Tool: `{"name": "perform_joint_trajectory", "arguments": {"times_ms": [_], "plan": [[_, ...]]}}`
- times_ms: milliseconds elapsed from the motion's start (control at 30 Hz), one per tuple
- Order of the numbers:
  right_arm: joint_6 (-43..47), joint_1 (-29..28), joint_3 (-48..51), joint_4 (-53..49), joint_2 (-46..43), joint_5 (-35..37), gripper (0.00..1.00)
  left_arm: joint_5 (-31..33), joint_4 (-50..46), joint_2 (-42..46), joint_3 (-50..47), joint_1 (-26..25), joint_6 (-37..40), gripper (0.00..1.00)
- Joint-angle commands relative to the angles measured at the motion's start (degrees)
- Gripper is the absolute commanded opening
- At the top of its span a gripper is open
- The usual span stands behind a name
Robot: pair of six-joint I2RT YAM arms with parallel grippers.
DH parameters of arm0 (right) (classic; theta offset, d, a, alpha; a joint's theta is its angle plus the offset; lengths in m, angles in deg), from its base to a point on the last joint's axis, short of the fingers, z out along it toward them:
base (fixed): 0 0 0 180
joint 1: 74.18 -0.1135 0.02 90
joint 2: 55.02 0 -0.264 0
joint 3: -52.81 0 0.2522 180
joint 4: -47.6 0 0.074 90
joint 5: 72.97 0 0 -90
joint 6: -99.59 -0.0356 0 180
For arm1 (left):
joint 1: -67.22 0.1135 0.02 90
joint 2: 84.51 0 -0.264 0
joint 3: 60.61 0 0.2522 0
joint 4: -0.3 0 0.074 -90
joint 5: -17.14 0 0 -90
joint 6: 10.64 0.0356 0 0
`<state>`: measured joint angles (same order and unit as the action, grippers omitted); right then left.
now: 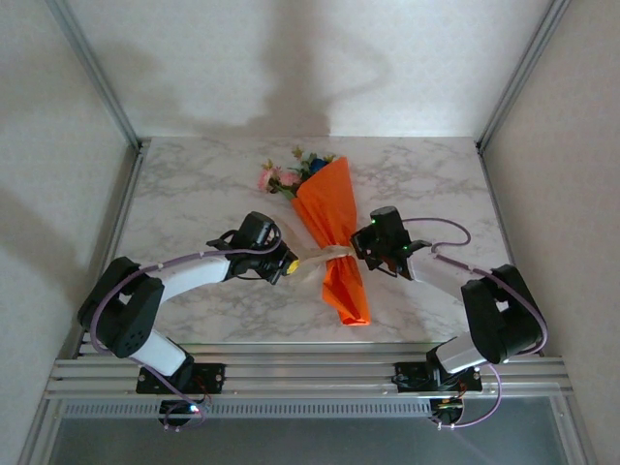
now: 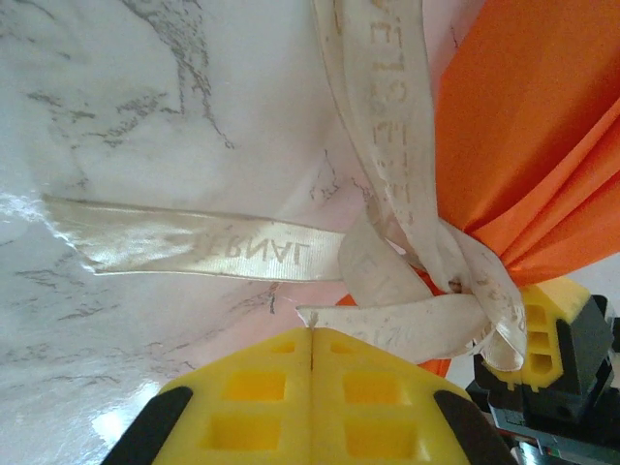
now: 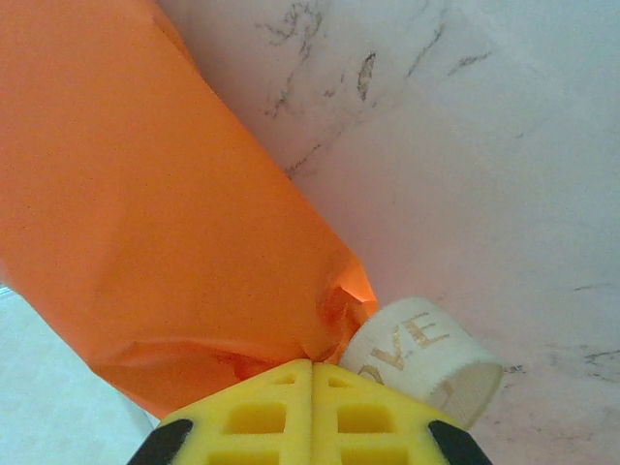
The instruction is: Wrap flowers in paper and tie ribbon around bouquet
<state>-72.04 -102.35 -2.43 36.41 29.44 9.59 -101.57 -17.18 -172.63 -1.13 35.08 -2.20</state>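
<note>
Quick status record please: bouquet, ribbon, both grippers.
bouquet: lying on the marble table, flowers at the far end, orange paper wrapped around the stems
ribbon: looped around the waist, a strand reaching to the left gripper, a curl by the right one
left gripper: shut, left of the waist, ribbon strand at its tips
right gripper: shut, right of the waist, ribbon curl beside its tips
grip on ribbon: cannot tell for either

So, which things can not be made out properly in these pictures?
- Flowers: top view, stems hidden inside the paper; blooms too small to count.
- Knot of the ribbon: left wrist view, lower part behind the left gripper; finished or not, unclear.
- What the shut right gripper pinches: right wrist view, covered by the gripper itself.
</note>
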Motion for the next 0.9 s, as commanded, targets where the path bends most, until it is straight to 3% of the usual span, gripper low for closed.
{"name": "perform_joint_trajectory", "arguments": {"times_ms": [0,133,233,333,867], "plan": [[1.14,0.19,-0.33,-1.47,-0.45,0.85,0.00,0.16,-1.59,1.33,0.51,0.50,1.10,0.00],[0.21,0.20,-0.71,-0.58,2.10,-2.08,0.00,-0.41,-0.38,0.11,0.67,0.46,0.97,0.00],[-0.73,0.19,-0.39,-0.21,3.43,-4.21,0.23,-0.56,-0.08,-0.89,1.58,0.33,1.10,0.00],[0.22,0.15,0.04,-3.75,1.12,-2.37,0.31,-0.47,-0.05,-1.29,2.10,0.32,1.09,0.00],[-1.43,4.21,6.78,0.75,-1.95,-1.14,0.25,-1.00,-0.26,-2.10,2.76,-0.18,1.49,0.00]]}}
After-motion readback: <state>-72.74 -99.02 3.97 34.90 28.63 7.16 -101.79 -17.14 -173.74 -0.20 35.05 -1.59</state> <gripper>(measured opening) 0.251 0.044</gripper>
